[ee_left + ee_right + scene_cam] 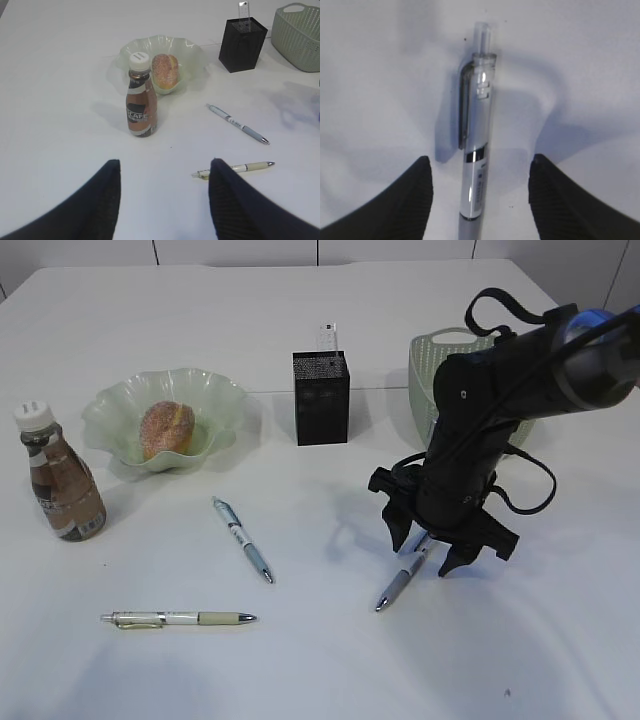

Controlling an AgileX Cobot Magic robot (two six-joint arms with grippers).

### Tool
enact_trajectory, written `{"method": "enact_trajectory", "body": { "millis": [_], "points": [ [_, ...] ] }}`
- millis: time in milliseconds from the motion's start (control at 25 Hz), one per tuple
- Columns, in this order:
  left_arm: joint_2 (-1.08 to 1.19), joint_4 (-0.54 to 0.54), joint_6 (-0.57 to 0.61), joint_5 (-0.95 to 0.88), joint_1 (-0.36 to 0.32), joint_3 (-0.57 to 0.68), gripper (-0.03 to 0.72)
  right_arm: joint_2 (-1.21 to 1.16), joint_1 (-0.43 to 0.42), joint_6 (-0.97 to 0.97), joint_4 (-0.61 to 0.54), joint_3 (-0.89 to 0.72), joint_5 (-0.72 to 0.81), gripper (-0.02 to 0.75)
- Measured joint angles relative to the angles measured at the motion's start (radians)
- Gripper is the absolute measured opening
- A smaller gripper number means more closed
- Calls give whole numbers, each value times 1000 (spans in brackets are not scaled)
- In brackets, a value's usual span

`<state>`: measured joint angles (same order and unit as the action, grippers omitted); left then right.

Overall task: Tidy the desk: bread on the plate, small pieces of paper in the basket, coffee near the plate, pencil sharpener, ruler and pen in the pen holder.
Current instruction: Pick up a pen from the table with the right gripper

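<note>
The robot's right hand (433,549) hangs low over the white counter (320,670), fingers spread and gripping nothing, straddling a silver click pen (403,579) that lies in front of the pen holder (321,398) and off to its right. In the right wrist view the pen (477,150) runs straight down the gap between the two dark fingers (415,200), its long axis square to the line in which they would close, its clear button end pointing away from the wrist; it looks as though only a descent and a squeeze remain. This arm is plainly the nearer one. The left hand (165,200), also open and empty, sits back from the counter's left side, with two more pens (238,124) (234,169) lying between it and the pen holder. The coffee (62,474) stands beside the plate (120,410), which carries the bread (167,429); the basket (440,360) is just right of the pen holder.
</note>
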<state>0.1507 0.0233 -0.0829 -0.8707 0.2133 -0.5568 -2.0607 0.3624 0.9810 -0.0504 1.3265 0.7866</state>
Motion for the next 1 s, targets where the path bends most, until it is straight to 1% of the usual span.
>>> {"method": "enact_trajectory", "body": {
  "millis": [560, 760, 920, 960, 1000],
  "points": [
    [0, 0, 0, -2, 0, 0, 393, -16, 0, 0, 0, 2, 23, 478],
    [0, 0, 0, -2, 0, 0, 393, -16, 0, 0, 0, 2, 40, 414],
    [0, 0, 0, -2, 0, 0, 393, -16, 0, 0, 4, 2, 43, 338],
    [0, 0, 0, -2, 0, 0, 391, -16, 0, 0, 4, 2, 44, 330],
    [0, 0, 0, -2, 0, 0, 386, -16, 0, 0, 4, 2, 44, 298]
  ]
}}
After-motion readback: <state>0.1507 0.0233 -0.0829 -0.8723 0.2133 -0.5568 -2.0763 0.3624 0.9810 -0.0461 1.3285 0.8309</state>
